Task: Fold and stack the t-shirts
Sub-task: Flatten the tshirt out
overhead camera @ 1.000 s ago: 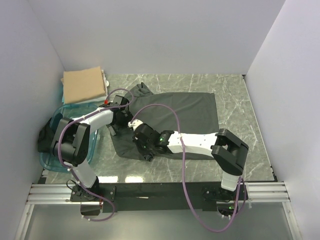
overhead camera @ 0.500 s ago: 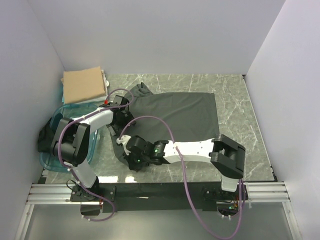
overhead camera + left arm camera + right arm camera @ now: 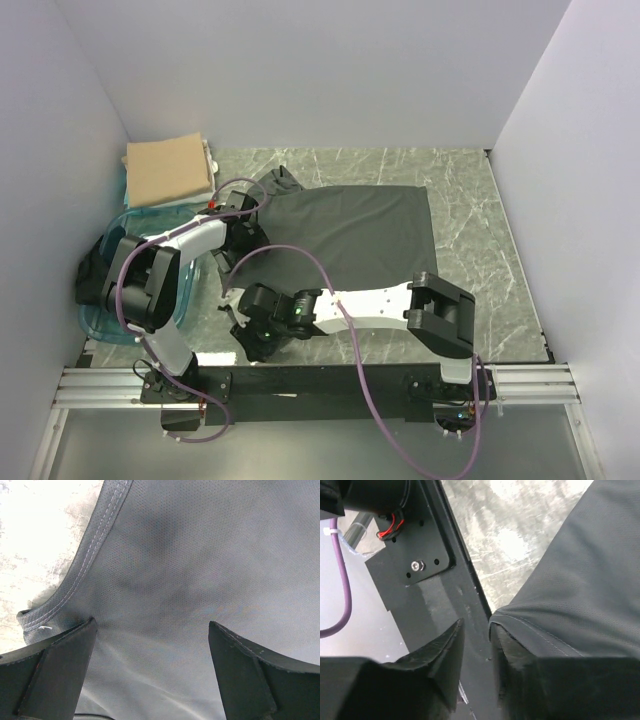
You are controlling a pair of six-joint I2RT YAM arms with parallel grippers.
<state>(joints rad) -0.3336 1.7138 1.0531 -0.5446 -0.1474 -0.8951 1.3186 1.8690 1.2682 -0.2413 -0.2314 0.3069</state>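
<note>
A dark charcoal-grey t-shirt (image 3: 360, 225) lies spread flat on the marble table. Its near-left corner is drawn toward the front edge. My right gripper (image 3: 250, 340) is at that corner, over the black front rail. In the right wrist view the stitched hem (image 3: 560, 605) wraps over one finger of the right gripper (image 3: 476, 625), with a narrow gap at the tips. My left gripper (image 3: 243, 228) is open and presses down on the shirt's left edge. In the left wrist view its fingers straddle the cloth (image 3: 190, 555) at the left gripper (image 3: 152, 625). A folded tan t-shirt (image 3: 168, 170) sits at the back left.
A translucent teal tub (image 3: 100, 320) stands at the left, beside my left arm, with a dark bundle (image 3: 90, 272) at its far side. White walls close in the left, back and right. The black mounting rail (image 3: 420, 595) runs along the table's front edge.
My right gripper has moved left and toward the front edge, from the shirt's lower part out over the rail, taking the hem corner with it. The left gripper has stayed put.
</note>
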